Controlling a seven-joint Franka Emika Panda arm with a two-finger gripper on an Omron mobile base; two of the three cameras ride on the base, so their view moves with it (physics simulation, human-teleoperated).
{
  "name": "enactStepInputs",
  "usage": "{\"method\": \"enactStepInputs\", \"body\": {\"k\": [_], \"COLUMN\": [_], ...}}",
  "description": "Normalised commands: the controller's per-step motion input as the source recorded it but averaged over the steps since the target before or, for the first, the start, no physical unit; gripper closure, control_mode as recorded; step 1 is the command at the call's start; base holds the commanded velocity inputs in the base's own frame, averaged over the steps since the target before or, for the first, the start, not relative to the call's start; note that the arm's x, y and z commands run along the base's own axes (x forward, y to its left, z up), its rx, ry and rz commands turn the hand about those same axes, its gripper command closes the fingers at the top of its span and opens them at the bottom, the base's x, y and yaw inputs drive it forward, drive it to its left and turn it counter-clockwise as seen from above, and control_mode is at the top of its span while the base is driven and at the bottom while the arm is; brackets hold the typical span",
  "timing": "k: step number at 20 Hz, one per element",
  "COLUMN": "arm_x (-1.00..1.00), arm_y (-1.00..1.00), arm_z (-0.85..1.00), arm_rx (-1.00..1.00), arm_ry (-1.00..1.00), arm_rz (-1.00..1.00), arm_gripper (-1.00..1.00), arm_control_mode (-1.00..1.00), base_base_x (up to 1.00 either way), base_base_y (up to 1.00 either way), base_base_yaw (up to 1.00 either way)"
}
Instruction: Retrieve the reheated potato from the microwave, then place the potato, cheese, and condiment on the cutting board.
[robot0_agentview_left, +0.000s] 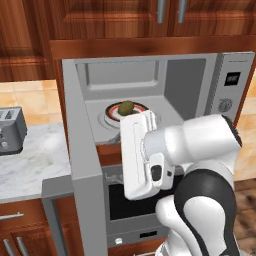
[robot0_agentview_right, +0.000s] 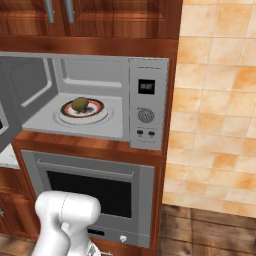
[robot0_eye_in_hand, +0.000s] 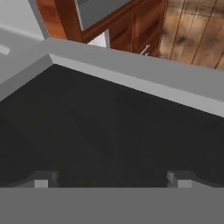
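1. My gripper (robot0_eye_in_hand: 111, 181) is right up close to the dark window of the open microwave door (robot0_eye_in_hand: 109, 131). Its two small pale grey tips stand wide apart, and nothing is between them.
2. So I am holding nothing yet. I think the task has only just begun.
3. The door of the wide silver-grey microwave (robot0_agentview_right: 147, 102) is swung open, out to my left. That part looks done.
4. Below the microwave sits a grey oven (robot0_agentview_right: 92, 192) with a long bar handle and a dark glass front.
5. Farther in, the small olive-brown potato (robot0_agentview_right: 80, 103) sits on a round white plate with a red and dark ring (robot0_agentview_right: 100, 111). The plate lies on the floor of the microwave, near the middle.
6. The potato is well apart from my gripper. I have to reach in and lift it out.
7. After that, the potato, the cheese and the condiment all have to go onto the cutting board.
8. To the left is a pale marble worktop (robot0_agentview_left: 30, 160) with a grey toaster (robot0_agentview_left: 10, 130) on it.
9. Around it all are red-brown wooden cupboards (robot0_agentview_right: 100, 20), a wall of tan tiles (robot0_agentview_right: 215, 100) and a dark wooden floor (robot0_agentview_right: 210, 232).
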Motion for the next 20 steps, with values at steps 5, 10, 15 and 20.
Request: {"method": "enactStepInputs", "body": {"k": [5, 10, 15, 20], "arm_x": [-0.02, -0.10, -0.05, 0.00], "arm_y": [-0.51, -0.46, -0.32, -0.26], "arm_z": [0.14, 0.14, 0.07, 0.01], "arm_rx": [0.00, -0.17, -0.34, -0.40], "arm_ry": [-0.04, -0.20, -0.28, -0.29], "arm_rz": [0.08, 0.41, 0.40, 0.24], "arm_gripper": [-1.00, -1.00, -1.00, -1.00], "arm_control_mode": [-1.00, -1.00, -1.00, -1.00], "base_base_x": [0.00, 0.00, 0.00, 0.00], "base_base_y": [0.00, 0.00, 0.00, 0.00], "base_base_yaw": [0.00, 0.00, 0.00, 0.00]}}
